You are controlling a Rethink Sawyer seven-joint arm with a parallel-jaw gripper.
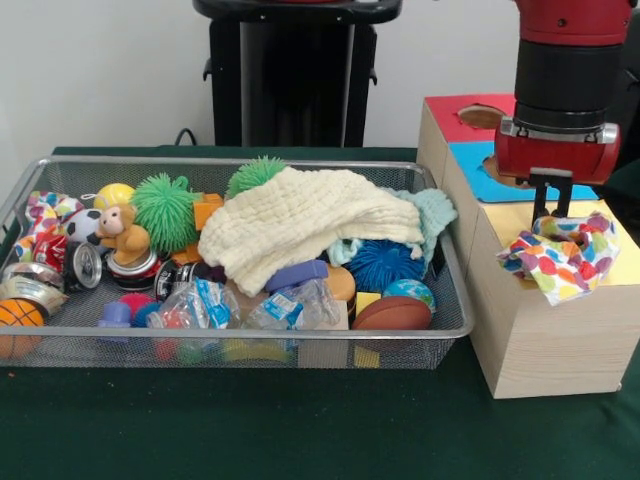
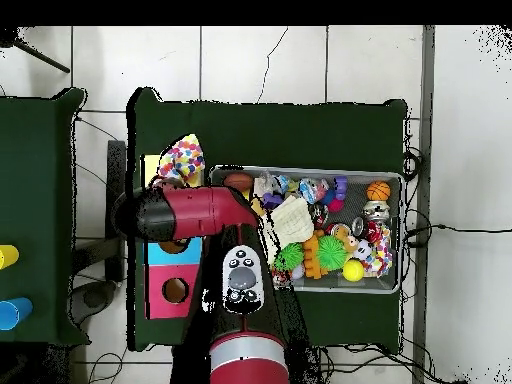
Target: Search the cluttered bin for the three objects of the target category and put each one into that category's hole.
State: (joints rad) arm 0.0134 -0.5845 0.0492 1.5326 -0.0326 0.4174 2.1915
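At the right of the front view, the robot's gripper (image 1: 552, 212) hangs over a wooden box (image 1: 545, 340) whose top is banded red, blue and yellow, its dark fingers (image 1: 541, 205) reaching down to a crumpled polka-dot cloth (image 1: 560, 256); whether they are pinching the fabric or only touching it cannot be told. The cloth, white with bright spots, lies bunched on the yellow band at the box's near end and drapes a little over the edge. A round hole (image 1: 481, 116) shows in the red band at the far end. At the left, a wire mesh bin (image 1: 452, 318) sits on the dark green table cover (image 1: 300, 425), heaped with clutter: a cream waffle-textured cloth (image 1: 300, 225) sprawls across the middle, flanked by two spiky green rubber balls (image 1: 164, 210), a spiky blue ball (image 1: 385, 263), a small plush monkey (image 1: 122, 232), a mini basketball (image 1: 18, 320), a brown football (image 1: 396, 314), crushed cans (image 1: 82, 264) and clear crinkled packets (image 1: 290, 306) with blue labels too small to read. From overhead, the spotted cloth (image 2: 183, 160) sits at the upper left, beside the bin (image 2: 390, 285)
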